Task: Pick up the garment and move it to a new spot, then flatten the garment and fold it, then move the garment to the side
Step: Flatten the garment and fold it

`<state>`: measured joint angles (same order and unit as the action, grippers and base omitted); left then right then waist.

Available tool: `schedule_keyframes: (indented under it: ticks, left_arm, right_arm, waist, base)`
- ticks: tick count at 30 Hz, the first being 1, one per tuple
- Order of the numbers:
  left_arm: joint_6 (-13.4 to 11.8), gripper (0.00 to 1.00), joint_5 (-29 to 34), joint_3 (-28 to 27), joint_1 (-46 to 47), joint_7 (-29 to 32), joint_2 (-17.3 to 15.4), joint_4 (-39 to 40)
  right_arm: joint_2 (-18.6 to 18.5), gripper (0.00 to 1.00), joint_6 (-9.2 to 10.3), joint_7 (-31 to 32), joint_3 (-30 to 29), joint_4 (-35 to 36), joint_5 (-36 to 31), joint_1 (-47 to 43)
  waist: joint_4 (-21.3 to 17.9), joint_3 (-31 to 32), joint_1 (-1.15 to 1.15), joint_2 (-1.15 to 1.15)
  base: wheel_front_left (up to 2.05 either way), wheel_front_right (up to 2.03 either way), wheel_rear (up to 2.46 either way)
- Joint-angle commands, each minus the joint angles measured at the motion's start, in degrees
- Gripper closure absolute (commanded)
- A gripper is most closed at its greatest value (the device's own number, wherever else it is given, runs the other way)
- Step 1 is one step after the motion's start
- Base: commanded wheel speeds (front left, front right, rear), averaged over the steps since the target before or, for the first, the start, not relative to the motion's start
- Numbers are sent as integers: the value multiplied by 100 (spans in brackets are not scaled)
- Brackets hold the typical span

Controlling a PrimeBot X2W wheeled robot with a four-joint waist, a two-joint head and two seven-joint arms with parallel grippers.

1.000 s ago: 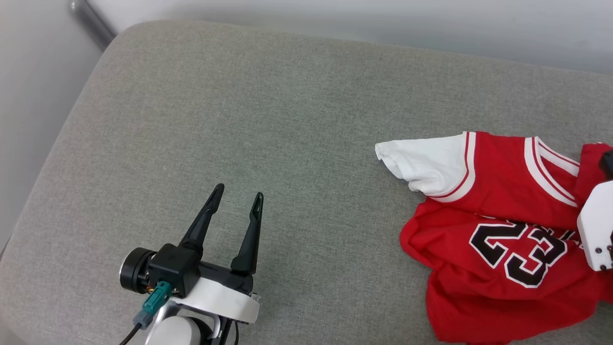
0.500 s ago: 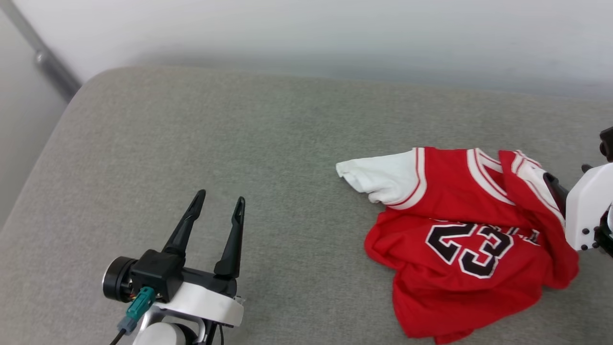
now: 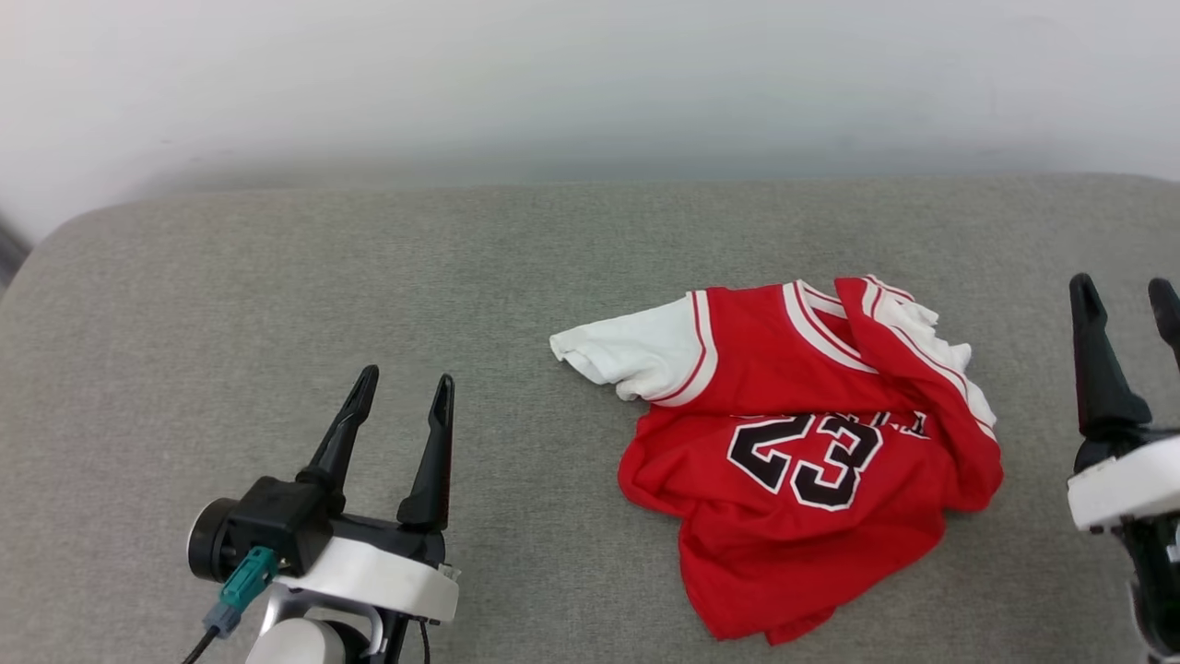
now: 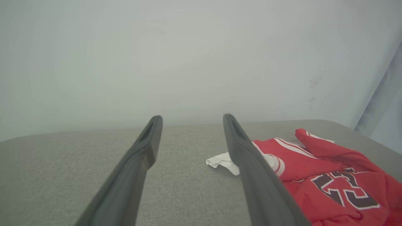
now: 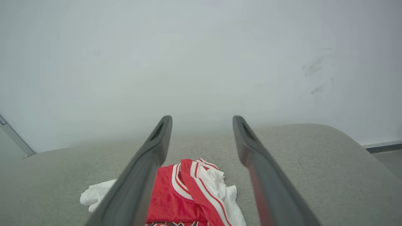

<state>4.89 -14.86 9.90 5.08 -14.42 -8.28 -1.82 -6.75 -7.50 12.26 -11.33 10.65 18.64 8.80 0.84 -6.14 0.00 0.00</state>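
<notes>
The garment [image 3: 811, 480], soft rumpled red-and-white cloth, lies on the round-edged grey woven cushion [image 3: 277, 277]; bare weave stretches wide to its left. The left tool [image 3: 406, 378] and right tool [image 3: 1122, 286] flank it, both spread, clear of it

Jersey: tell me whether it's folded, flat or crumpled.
Crumpled. The jersey lies bunched on the cushion, one white sleeve out, its other side flopped over the chest, hem uneven.

The head camera looks down on the grey cushion [image 3: 277, 277]; both wrist cameras sit low, facing the wall [image 4: 188, 47] (all three share the garment [image 3: 784, 544]).
</notes>
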Motion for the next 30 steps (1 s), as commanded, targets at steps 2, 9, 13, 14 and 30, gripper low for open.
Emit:
schedule_keyframes:
  ticks: [2, 9, 13, 14, 30]
  left_arm:
    - [40, 0, -64, 17, 108, 86, -56, 12]
    - [223, 0, -783, 343, 631, 1117, -318, 74]
    - [246, 0, -1122, 580, 1342, 1985, -741, 100]
    - [251, 0, -1187, 628, 1556, 2203, -874, 101]
    - [259, 0, -3033, 2465, 4459, 6481, -2473, -899]
  right_arm:
    - [155, 0, 1, -260, -43, 68, 91, -160]
    - [329, 0, 1, -849, -92, 38, 128, -336]
    - [353, 0, 2, -964, -188, -36, 93, -201]
    - [359, 0, 2, -988, -221, -66, 63, -168]
    - [392, 0, 1, -1506, -15, -600, 272, 152]
  waist:
    - [-108, -68, 0, 0]
    - [-375, -331, 0, 0]
    - [-552, -562, 0, 0]
    - [-602, -622, 0, 0]
    - [-1238, -1543, 0, 0]
  base:
    - [0, 0, 0]
    - [0, 0, 0]
    - [0, 0, 0]
    - [0, 0, 0]
    - [0, 0, 0]
